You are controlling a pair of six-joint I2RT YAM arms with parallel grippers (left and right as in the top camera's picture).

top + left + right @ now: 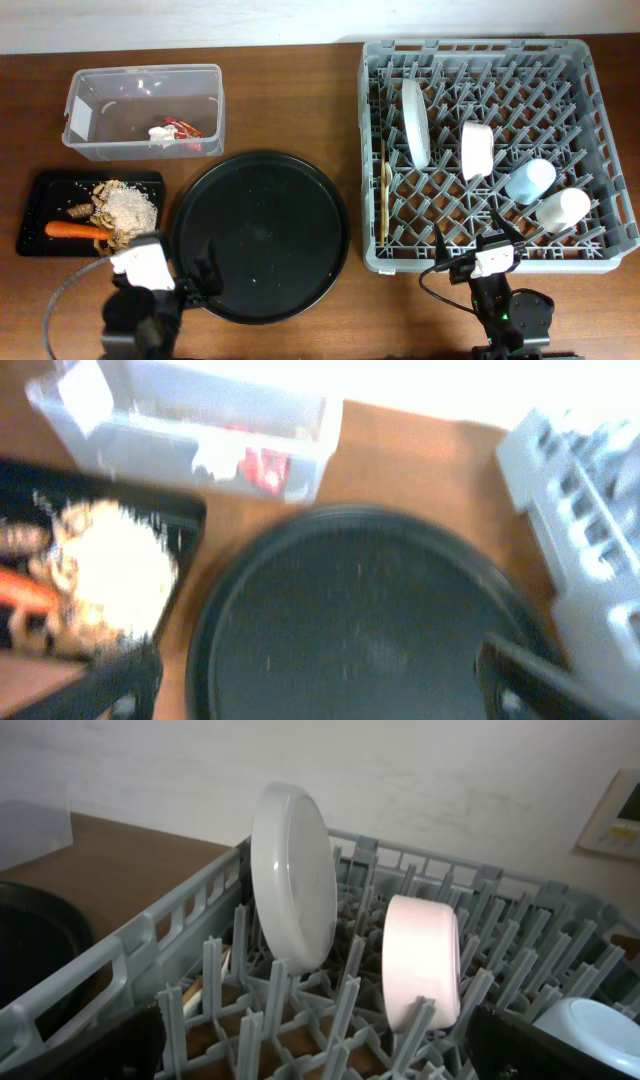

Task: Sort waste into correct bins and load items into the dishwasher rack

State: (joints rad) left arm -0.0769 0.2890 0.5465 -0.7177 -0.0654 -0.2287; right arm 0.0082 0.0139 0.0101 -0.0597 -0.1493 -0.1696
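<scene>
The view is blurred. A round black tray (360, 620) fills the centre down to 6 o'clock on the brown worktop (420, 460). At 11 o'clock stands a clear tub (190, 420), a red wrapper (265, 468) showing through its wall. At 9 o'clock a shallow black tray (170, 508) holds beige crumbs (110, 570) and a carrot (22, 588). A grey rack (590, 540) sits at 3 o'clock. Two dark fingers (110, 685), wide apart, show at 7 and 5 o'clock.

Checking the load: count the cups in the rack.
2, both on the right of the rack: the light-blue cup, and the white cup beside it, nearer the front. None seems hidden.
</scene>
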